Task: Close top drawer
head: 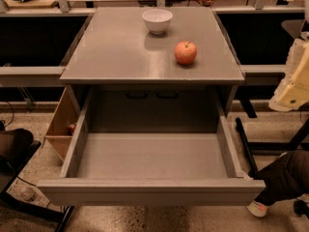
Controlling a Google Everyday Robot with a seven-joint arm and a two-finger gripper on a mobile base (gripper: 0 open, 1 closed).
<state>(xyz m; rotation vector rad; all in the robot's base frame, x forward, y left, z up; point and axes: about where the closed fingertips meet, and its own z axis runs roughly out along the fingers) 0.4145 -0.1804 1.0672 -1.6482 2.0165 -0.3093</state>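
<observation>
A grey metal cabinet (77,105) stands on a speckled stone floor (159,220), seen from the front and slightly above. Its top drawer (149,192) is pulled far out toward the viewer. The drawer is a wide, shallow tray of matte grey metal, with a smooth flat bottom, low straight side walls and a plain flat front panel. The front panel's long axis runs left to right across the bottom of the view, and the panel faces the viewer. The tray slides front to back under the tabletop.

The tabletop (120,52) is a flat grey slab with a dull sheen. A round white bowl (157,20) sits near its back edge. A round red-orange apple (186,52) with a short stem sits in front of the bowl and to its right, well apart from it.

An open tan wooden box (60,124) stands beside the cabinet's left side.

The robot's pincer (292,93), pale cream and angular, hangs at the right edge, well above the tabletop and apart from the drawer. Whether it is open or closed cannot be told.
</observation>
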